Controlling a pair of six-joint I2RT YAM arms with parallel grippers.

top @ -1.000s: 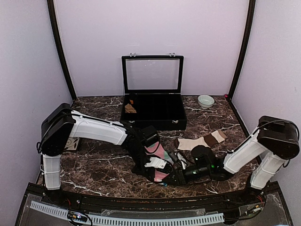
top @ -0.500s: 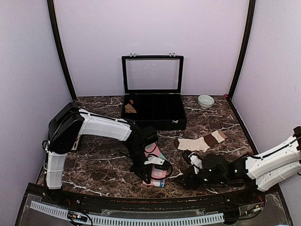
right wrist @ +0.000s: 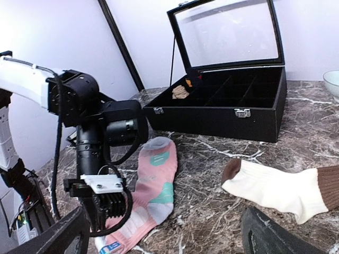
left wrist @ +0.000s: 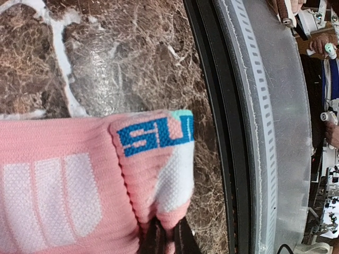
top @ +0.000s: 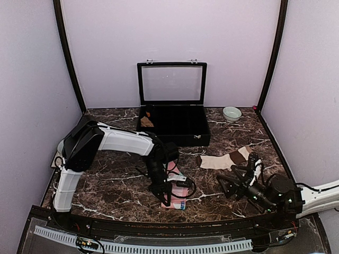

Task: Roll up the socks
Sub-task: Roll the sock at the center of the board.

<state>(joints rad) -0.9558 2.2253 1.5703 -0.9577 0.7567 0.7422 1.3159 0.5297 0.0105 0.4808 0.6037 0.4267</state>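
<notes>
a: what sits nearest the lens?
b: the right tool (right wrist: 165, 225). its two dark fingers (right wrist: 55, 238) fill the bottom corners, spread wide with nothing between them.
a: and past them?
b: a pink sock (right wrist: 158, 174) with mint and white patches lies flat on the marble bench (right wrist: 212, 153). the left tool (right wrist: 108, 209) slants down onto its near end, fingers close together.
a: the other one?
b: the cream sock (right wrist: 273, 189) with brown bands lies to the right, apart from the pink one.
a: behind?
b: a black box (right wrist: 222, 114), lid raised, with a small tan bundle (right wrist: 183, 91) in a left compartment. a pale bowl (right wrist: 332, 82) shows at the right edge.
</notes>
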